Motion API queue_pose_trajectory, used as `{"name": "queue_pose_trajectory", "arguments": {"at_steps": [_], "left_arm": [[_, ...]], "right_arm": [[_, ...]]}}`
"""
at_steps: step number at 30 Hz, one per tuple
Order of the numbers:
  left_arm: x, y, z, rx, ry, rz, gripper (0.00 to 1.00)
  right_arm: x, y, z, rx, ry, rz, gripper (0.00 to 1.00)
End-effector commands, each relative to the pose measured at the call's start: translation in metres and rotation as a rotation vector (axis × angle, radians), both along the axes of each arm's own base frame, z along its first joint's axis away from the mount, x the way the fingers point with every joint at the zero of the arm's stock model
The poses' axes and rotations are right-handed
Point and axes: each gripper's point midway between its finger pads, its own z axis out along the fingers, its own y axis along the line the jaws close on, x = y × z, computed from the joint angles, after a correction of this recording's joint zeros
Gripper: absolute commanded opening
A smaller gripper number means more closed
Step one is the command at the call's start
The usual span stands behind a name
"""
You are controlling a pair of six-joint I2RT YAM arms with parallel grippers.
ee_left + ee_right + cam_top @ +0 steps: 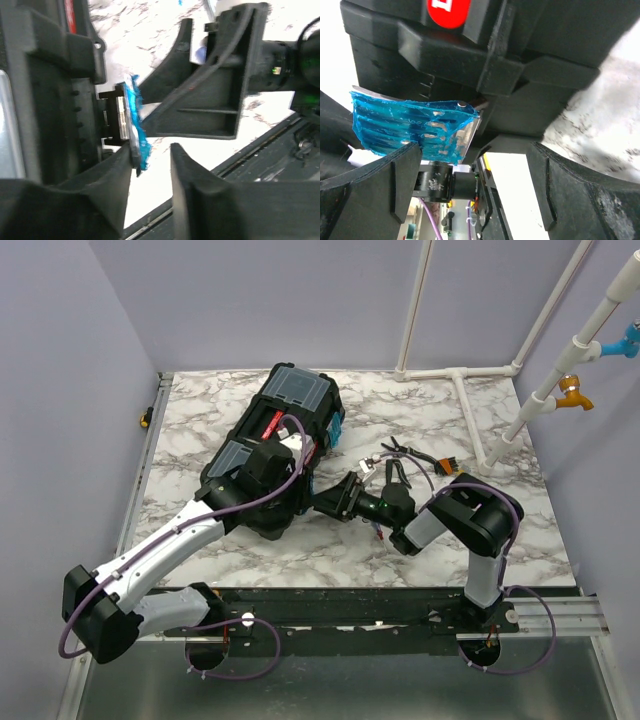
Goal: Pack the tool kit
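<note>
The left gripper (pixel 150 156) stands partly open with bare table showing in the gap, one ridged black finger (pixel 107 187) just beside the lower edge of the teal latch (pixel 405 125). The right gripper (pixel 475 150) gapes wide and holds nothing, its blocky fingers either side of that ribbed, translucent latch, which is flipped outward. The boxy black plastic toolbox (pixel 300 405) lies diagonally on the veined marble table (pixel 200 400).

The left arm (pixel 190 530) hides the toolbox's (pixel 296 392) near end.
</note>
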Motion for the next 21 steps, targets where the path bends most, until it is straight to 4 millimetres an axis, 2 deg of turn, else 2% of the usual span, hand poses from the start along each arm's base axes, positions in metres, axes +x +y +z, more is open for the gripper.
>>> {"name": "queue_pose_trajectory", "arguments": {"at_steps": [1, 5, 9, 15, 21], "left_arm": [[0.004, 0.007, 0.024, -0.022, -0.064, 0.031, 0.48], [0.007, 0.02, 0.039, 0.0, -0.104, 0.084, 0.67], [0.01, 0.038, 0.056, 0.001, -0.138, 0.136, 0.71], [0.015, 0.065, 0.076, -0.016, -0.167, 0.206, 0.74], [0.031, 0.108, 0.093, -0.024, -0.176, 0.32, 0.8]], "right_arm": [[0.012, 0.011, 0.028, 0.06, -0.057, -0.033, 0.94], [0.016, 0.02, 0.032, 0.044, -0.054, -0.034, 0.93], [0.019, 0.022, 0.028, 0.014, -0.024, -0.058, 0.87], [0.017, 0.023, 0.03, -0.013, -0.01, -0.078, 0.86], [0.016, 0.028, 0.031, -0.065, 0.016, -0.121, 0.89]]}}
